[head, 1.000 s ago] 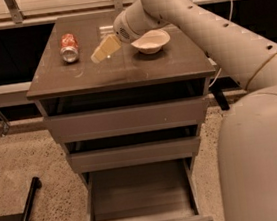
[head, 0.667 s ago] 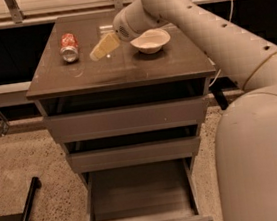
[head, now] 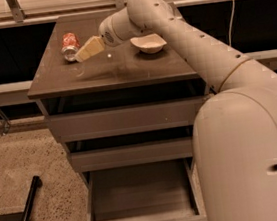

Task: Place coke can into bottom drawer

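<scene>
The coke can [head: 70,45] is red with a silver end and lies on its side at the back left of the cabinet top [head: 123,69]. My gripper [head: 82,54], with beige tips, hangs low over the top just right of the can, pointing at it and very close to it. The bottom drawer [head: 139,195] is pulled out at the foot of the cabinet and its inside is bare. The two shallower drawers above it are pushed in.
A white bowl [head: 149,43] sits on the cabinet top right of the gripper, under my arm. My large white arm and body [head: 242,135] fill the right side. A black bar [head: 25,217] lies on the speckled floor at lower left.
My gripper has moved left across the cabinet top, away from the white bowl and up close to the coke can. The can and drawers have not moved.
</scene>
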You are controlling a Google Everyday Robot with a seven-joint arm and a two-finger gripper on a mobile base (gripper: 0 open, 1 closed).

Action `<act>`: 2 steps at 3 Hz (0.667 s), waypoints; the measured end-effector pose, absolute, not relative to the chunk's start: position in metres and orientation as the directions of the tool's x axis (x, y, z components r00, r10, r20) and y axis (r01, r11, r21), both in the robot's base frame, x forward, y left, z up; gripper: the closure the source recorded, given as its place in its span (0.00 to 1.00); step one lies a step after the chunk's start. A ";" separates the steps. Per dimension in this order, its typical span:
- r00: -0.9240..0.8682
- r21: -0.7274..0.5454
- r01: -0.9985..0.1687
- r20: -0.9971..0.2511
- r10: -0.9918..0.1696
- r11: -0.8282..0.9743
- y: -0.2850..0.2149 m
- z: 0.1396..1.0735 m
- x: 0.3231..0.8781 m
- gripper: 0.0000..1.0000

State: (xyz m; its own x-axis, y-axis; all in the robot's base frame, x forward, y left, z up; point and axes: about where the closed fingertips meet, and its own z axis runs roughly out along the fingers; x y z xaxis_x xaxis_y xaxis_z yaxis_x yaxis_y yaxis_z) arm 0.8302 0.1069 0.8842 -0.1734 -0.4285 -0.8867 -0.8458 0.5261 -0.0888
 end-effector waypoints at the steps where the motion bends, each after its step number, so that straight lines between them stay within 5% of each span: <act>1: -0.152 -0.064 -0.852 -0.920 -0.362 0.519 0.136 0.882 0.850 0.00; 2: -0.134 -0.037 -0.869 -0.942 -0.306 0.493 0.167 0.879 0.865 0.00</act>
